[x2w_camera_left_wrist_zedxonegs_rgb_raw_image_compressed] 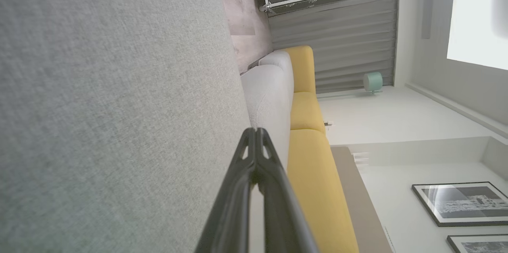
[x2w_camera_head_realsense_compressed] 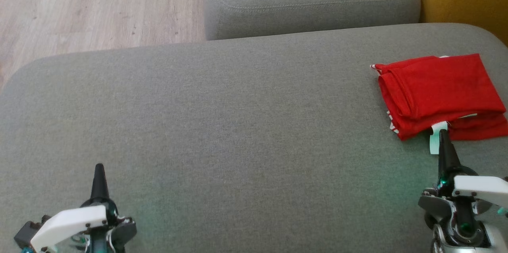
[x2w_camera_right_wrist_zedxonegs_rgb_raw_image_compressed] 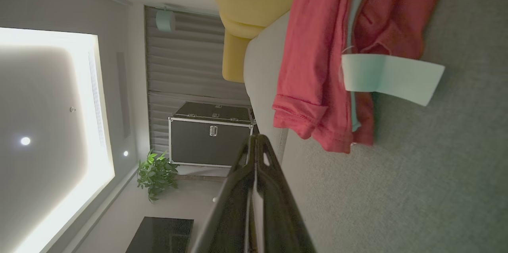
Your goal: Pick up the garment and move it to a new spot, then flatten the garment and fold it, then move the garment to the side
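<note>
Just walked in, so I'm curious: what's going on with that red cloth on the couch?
The red garment lies folded at the right end of the grey cushion. Neither robot gripper holds it: the right gripper is shut, tip by the garment's white tag, and the left gripper is shut over bare cushion.

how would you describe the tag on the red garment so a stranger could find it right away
Start with the wide grey cushion; near its right end lies a folded red garment. From the garment's near edge a flat pale tag sticks out onto the grey fabric. It is a broad whitish-green strip, unlike the thin white line in the folds.
</note>
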Available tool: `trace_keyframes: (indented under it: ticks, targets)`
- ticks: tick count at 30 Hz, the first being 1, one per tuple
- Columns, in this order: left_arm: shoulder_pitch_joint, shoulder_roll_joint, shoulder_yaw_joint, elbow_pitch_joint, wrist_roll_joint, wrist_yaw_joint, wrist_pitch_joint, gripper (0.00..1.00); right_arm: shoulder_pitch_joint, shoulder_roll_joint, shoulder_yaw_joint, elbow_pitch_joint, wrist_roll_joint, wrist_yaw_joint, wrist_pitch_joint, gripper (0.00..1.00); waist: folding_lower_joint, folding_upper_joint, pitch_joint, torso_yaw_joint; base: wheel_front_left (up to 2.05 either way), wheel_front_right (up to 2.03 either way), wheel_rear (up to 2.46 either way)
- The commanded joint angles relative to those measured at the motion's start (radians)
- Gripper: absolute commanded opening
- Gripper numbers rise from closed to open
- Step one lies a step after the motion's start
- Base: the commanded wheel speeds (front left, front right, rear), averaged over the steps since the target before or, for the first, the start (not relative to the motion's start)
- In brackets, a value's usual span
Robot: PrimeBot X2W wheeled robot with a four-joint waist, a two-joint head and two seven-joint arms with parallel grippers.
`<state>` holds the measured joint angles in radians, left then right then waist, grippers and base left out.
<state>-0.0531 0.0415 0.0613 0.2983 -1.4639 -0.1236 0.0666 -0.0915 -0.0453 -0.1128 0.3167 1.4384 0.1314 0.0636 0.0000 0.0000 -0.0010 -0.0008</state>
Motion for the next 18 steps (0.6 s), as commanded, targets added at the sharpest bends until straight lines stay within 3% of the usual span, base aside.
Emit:
trace_keyframes:
  ticks: [1, 13, 18]
  targets:
    - [-0.051, 0.008, 0.034, -0.040, -0.026, -0.006, 0.011, 0.00, -0.022, -0.005, 0.012, -0.044, 0.034, -0.001, 0.015, 0.00, 0.0000, 0.0000, 0.000, 0.000, 0.00, 0.00, 0.00]
    - [-0.055, 0.009, 0.052, -0.053, -0.144, -0.007, 0.046, 0.00, -0.016, -0.005, -0.001, -0.072, 0.169, -0.001, 0.049, 0.00, 0.0000, 0.0000, 0.004, 0.001, 0.00, 0.00, 0.00]
    - [-0.055, 0.009, 0.053, -0.053, -0.145, -0.007, 0.047, 0.00, -0.016, -0.005, -0.001, -0.072, 0.170, -0.001, 0.050, 0.00, 0.0000, 0.0000, 0.004, 0.001, 0.00, 0.00, 0.00]
